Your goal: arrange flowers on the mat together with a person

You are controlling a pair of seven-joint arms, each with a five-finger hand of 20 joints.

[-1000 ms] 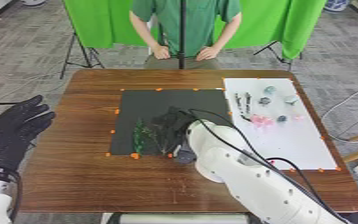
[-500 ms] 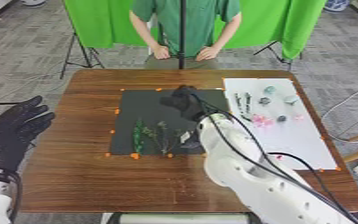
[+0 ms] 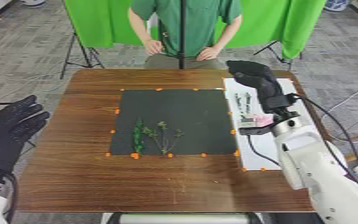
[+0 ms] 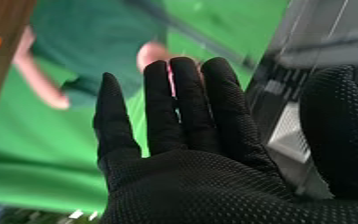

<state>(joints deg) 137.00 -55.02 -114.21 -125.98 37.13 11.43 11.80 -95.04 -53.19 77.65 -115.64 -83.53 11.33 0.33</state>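
Right black-gloved hand up, fingers straight, nothing held, and the slim dark stems lie just left, running lengthwise away from the robot

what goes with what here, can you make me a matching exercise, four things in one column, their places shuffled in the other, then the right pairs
Things
1. left hand
2. right hand
3. green sprigs
4. white mat

Places
A. lying on the dark mat
B. raised above the white mat
C. left of the table
D. flat on the table, right of the dark mat

Pairs: 1-C, 2-B, 3-A, 4-D
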